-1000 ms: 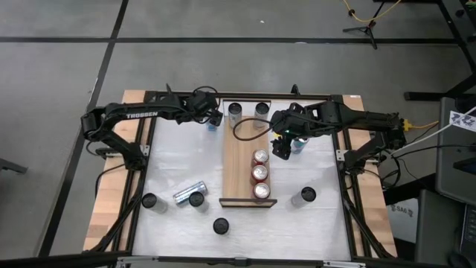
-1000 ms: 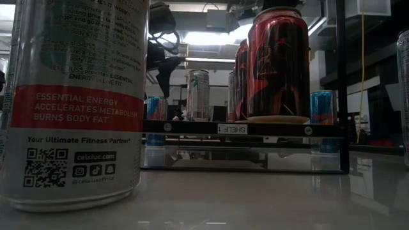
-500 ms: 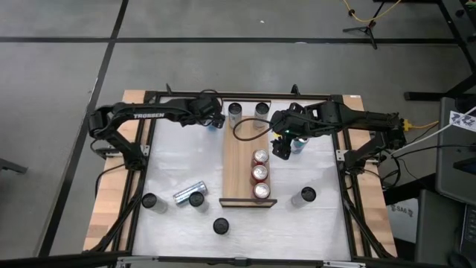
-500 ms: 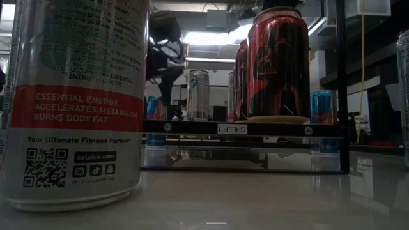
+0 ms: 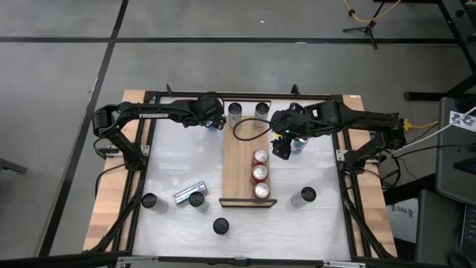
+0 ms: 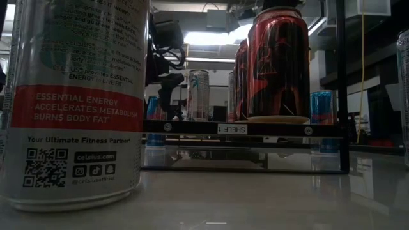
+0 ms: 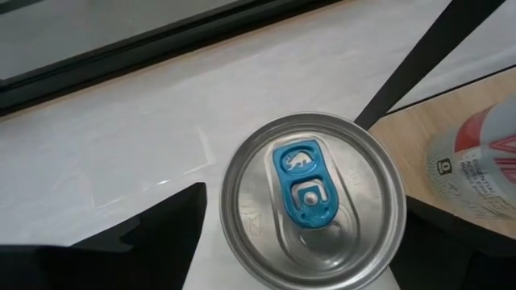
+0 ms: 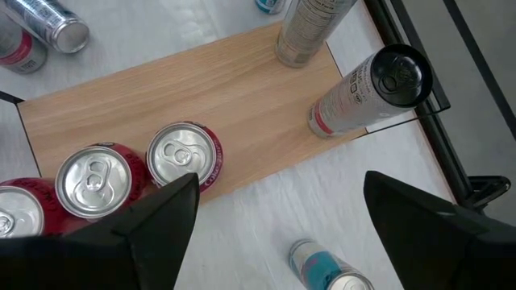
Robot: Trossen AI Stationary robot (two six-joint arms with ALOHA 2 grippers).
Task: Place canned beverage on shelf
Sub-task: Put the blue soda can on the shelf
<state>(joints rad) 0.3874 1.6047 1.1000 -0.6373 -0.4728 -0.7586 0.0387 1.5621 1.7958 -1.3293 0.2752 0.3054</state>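
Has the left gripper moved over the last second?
Yes. In the high view the left gripper has come down, closing on the blue-tabbed can.

Red cans [image 5: 259, 173] (silver tops) on light-brown shelf [image 5: 239, 167].

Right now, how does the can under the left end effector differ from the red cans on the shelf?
The blue-tab can stands on the white table off the shelf; the red cans stand in a row on it. Its pull tab is blue, theirs silver. The left end effector hovers open over it; the red cans stand free. All are upright.
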